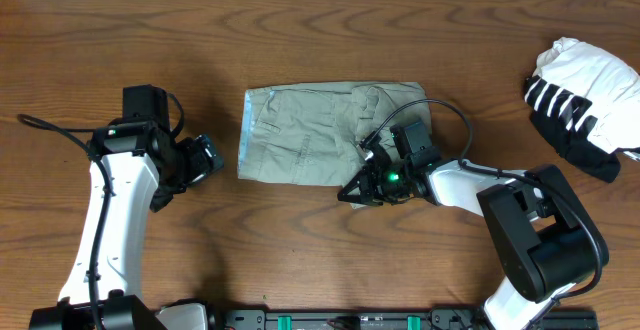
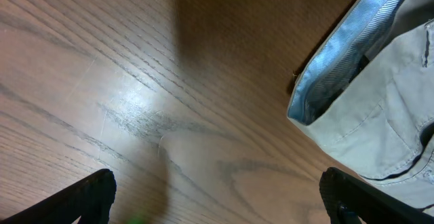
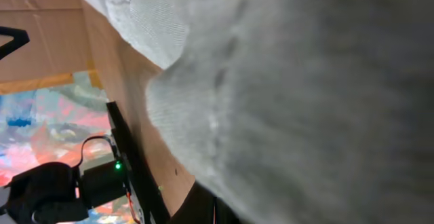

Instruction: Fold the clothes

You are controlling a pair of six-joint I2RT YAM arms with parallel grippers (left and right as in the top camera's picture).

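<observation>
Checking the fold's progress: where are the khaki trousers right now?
Overhead view: the trousers lie folded, centred on the table, with the right hand shut on their near right edge.

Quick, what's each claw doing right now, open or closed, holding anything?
Left claw: open, empty, over the table beside the trousers.
Right claw: closed, apparently pinching the trousers' near edge.
</observation>
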